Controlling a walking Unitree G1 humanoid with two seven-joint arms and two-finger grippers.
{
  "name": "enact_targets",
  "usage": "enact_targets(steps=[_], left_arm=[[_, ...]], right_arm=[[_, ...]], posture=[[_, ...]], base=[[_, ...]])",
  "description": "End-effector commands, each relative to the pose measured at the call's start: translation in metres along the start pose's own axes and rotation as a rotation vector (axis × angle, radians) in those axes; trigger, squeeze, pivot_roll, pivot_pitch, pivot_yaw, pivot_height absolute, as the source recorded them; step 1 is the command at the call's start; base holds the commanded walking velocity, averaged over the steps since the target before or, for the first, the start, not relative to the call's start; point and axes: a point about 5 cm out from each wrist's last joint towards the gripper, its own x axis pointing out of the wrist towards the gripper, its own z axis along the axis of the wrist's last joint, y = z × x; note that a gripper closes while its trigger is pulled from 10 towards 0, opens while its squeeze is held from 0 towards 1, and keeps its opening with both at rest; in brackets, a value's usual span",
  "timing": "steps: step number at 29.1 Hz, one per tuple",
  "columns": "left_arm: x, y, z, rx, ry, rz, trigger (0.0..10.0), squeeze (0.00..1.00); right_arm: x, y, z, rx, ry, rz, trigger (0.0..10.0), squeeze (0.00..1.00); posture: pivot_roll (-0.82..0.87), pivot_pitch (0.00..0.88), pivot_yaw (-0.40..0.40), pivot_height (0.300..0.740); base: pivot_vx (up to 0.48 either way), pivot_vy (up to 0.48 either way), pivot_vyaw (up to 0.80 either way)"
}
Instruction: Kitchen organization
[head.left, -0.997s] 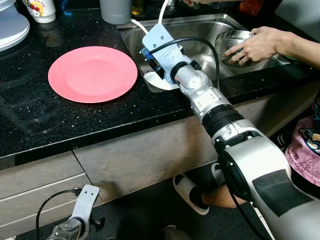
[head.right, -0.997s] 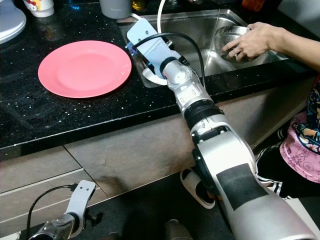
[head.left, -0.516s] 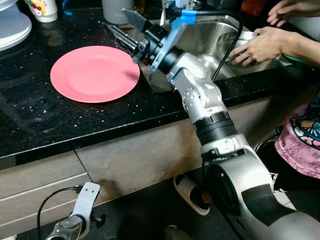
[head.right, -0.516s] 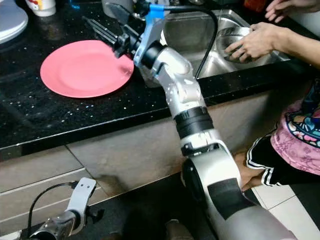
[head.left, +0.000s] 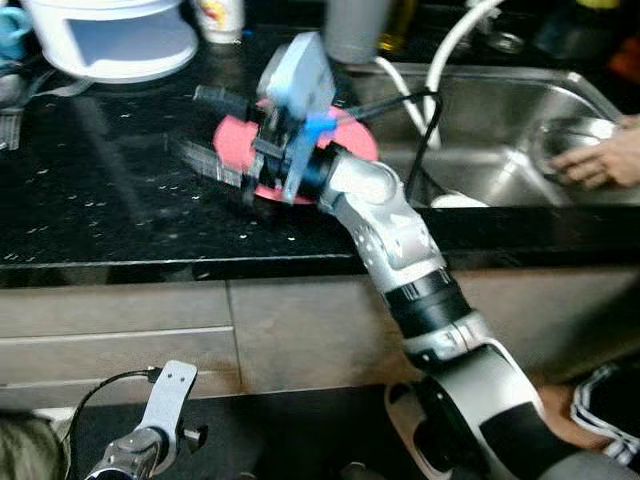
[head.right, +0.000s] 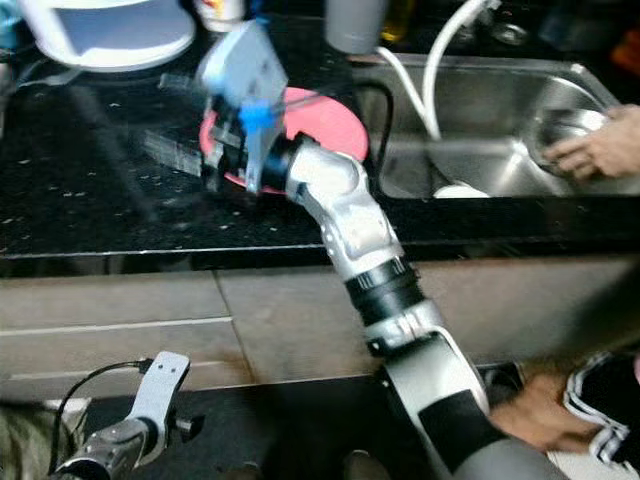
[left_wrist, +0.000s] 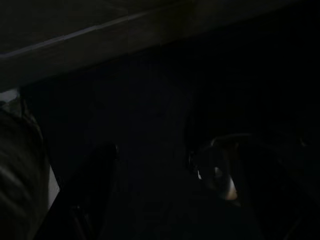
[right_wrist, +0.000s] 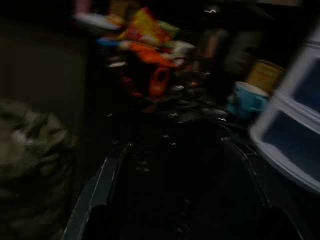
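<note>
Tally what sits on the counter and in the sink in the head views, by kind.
Pink plate: 1
Grey cup: 1
Printed mug: 1
White appliance: 1
Metal bowl in the sink, under a person's hand: 1
Blue mug: 1
Bottle behind the grey cup: 1
White dish in the sink: 1
Cutlery: several pieces
Total: more than 8

No text, label, brand or number can be read. The white cup (head.left: 222, 14) at the back of the counter carries a red and yellow print, too blurred to make out as words. Ahead of the right gripper's fingers (right_wrist: 102, 185), the orange and yellow packets (right_wrist: 145, 30) and the yellow tin (right_wrist: 265, 75) show only smears of colour. The left wrist view is too dark for any writing.
</note>
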Motion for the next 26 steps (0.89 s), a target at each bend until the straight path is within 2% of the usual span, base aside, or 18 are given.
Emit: enact_targets(steps=[1, 2, 3, 4, 7, 13, 18, 19, 22, 26], left_arm=[[-0.001, -0.003, -0.012, -0.015, 0.042, -0.004, 10.0, 0.0], [-0.001, -0.003, -0.012, -0.015, 0.042, -0.004, 10.0, 0.0], [0.0, -0.003, -0.012, -0.016, 0.041, -0.004, 10.0, 0.0], [0.0, -0.003, -0.012, -0.016, 0.041, -0.004, 10.0, 0.0], [0.0, -0.004, -0.011, -0.017, 0.039, -0.005, 10.0, 0.0], [0.0, -0.005, -0.011, -0.017, 0.039, -0.007, 10.0, 0.0], [0.0, -0.005, -0.012, -0.015, 0.041, -0.01, 10.0, 0.0], [0.0, -0.005, -0.012, -0.014, 0.042, -0.01, 10.0, 0.0], [0.0, -0.005, -0.012, -0.014, 0.042, -0.011, 10.0, 0.0], [0.0, -0.005, -0.013, -0.012, 0.042, -0.011, 10.0, 0.0]], right_arm=[[-0.001, 0.011, -0.003, -0.074, 0.055, 0.086, 10.0, 0.0], [-0.001, 0.011, -0.003, -0.074, 0.055, 0.086, 10.0, 0.0], [-0.006, 0.015, -0.009, -0.133, 0.12, 0.128, 10.0, 0.0], [-0.006, 0.015, -0.009, -0.133, 0.12, 0.128, 10.0, 0.0], [-0.021, 0.013, -0.02, -0.266, 0.278, 0.161, 10.0, 0.0], [-0.034, 0.009, -0.024, -0.347, 0.398, 0.141, 10.0, 0.0], [-0.056, -0.001, -0.031, -0.409, 0.558, 0.07, 10.0, 0.0], [-0.066, -0.005, -0.032, -0.426, 0.608, 0.067, 10.0, 0.0], [-0.068, -0.006, -0.032, -0.431, 0.622, 0.067, 10.0, 0.0], [-0.082, -0.014, -0.035, -0.498, 0.727, 0.033, 10.0, 0.0]], posture=[[0.06, 0.167, -0.061, 0.74], [0.06, 0.167, -0.061, 0.74], [0.06, 0.163, -0.061, 0.74], [0.06, 0.163, -0.061, 0.74], [0.05, 0.161, -0.064, 0.74], [0.04, 0.151, -0.062, 0.74], [0.04, 0.141, -0.062, 0.74], [0.04, 0.141, -0.062, 0.74], [0.04, 0.141, -0.062, 0.74], [0.03, 0.137, -0.059, 0.74]], base=[[0.0, 0.0, 0.79], [0.0, 0.0, 0.79], [0.0, 0.0, 0.58], [0.0, 0.0, 0.58], [0.0, 0.0, 0.0], [0.0, 0.0, 0.0], [0.0, 0.0, 0.0], [0.0, 0.0, 0.0], [0.0, 0.0, 0.0], [0.0, 0.0, 0.0]])
